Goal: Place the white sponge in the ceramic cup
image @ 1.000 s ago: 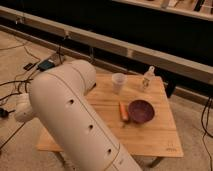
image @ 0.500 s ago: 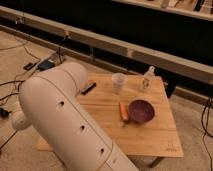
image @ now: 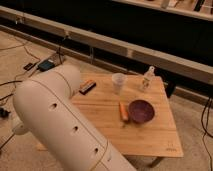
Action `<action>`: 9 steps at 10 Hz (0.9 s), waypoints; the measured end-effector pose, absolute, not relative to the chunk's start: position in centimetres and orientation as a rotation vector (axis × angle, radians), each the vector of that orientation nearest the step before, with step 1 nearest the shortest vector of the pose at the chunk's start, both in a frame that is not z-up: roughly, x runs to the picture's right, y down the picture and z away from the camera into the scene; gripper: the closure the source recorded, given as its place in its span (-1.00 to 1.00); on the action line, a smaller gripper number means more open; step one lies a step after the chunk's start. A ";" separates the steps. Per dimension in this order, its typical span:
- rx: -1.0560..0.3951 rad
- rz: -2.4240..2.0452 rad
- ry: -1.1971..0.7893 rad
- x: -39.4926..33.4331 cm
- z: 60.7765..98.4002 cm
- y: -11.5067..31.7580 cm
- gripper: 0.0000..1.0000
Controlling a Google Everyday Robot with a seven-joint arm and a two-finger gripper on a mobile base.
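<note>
Dim warm light, soft blur

We saw a smooth wooden table (image: pixel 150 136), a glossy purple bowl (image: pixel 141 110), a matt ceramic cup (image: pixel 118 83) and the arm (image: pixel 55 120) in smooth white shell, gripper out of view.

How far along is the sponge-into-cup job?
Done: nothing visible. The ceramic cup stands upright on the table, near the far edge; no sponge shows at its rim. In hand: can't tell; the gripper is out of view, only the white arm fills the lower left. The white sponge isn't visible anywhere. Left: the whole placement into the cup.
</note>
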State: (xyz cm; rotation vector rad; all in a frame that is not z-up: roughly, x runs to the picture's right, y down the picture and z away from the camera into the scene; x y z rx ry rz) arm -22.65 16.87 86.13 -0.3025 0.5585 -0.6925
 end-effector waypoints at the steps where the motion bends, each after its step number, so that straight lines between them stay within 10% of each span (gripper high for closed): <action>1: -0.299 -0.702 0.562 -22.7 86.4 17.0 -0.30; 6: -0.303 -0.733 0.583 -22.4 87.6 17.9 -0.30; 9: -0.310 -0.731 0.593 -22.2 87.8 17.9 0.02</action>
